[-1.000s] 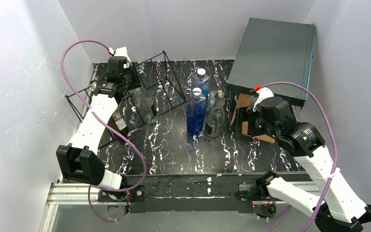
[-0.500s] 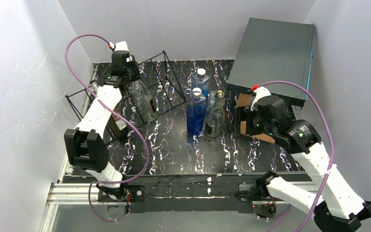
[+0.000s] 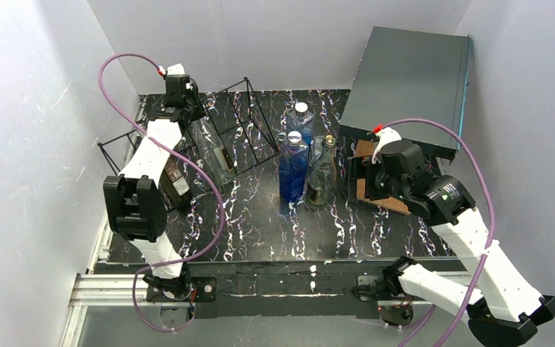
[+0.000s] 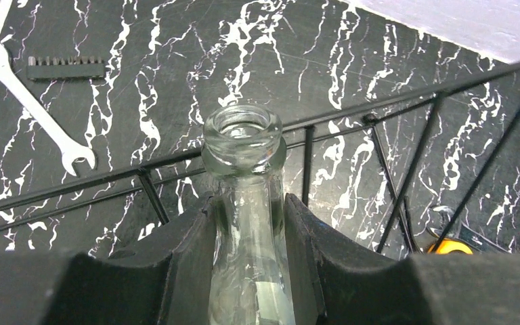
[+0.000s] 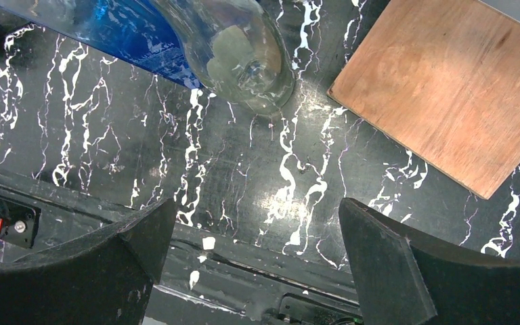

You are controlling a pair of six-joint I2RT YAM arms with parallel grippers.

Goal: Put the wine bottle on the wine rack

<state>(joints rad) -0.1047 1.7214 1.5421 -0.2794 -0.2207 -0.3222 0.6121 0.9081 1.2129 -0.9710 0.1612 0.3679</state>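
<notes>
Left gripper [image 4: 247, 203]: jaws closed on the neck of the wine bottle [image 4: 244, 142], clear glass, open mouth, just below the lip. Top view puts the bottle tilted over the far part of the wine rack [image 3: 264, 119], neck toward the back wall and base toward the middle of the bench [image 3: 260, 224]. Cannot tell whether its body bears on the wires or hangs free. Right gripper [image 5: 254, 217]: jaws spread wide, holding nothing, hovering above bare bench beside a wooden board [image 5: 440, 88]. Risks, as judged: the hold is on smooth glass at the neck only, so the heavy body may pivot or slide in the jaws. The base may catch a thin wire and shove the light frame. Letting go before the body sits in a cradle may let it roll through an open section. A dark bottle [image 3: 175, 181] lies in the rack close by and may be knocked. Surface: black bench with white marble veining, glossy, so probably little friction for a dropped bottle. Also on it: a blue bottle [image 3: 293, 170] with clear ones beside it mid-bench, a wrench [image 4: 34, 101] and a bit holder [image 4: 66, 68] beyond the rack. Room: pale plain walls on three sides, and a dark grey box [image 3: 408, 79] at the far right.
</notes>
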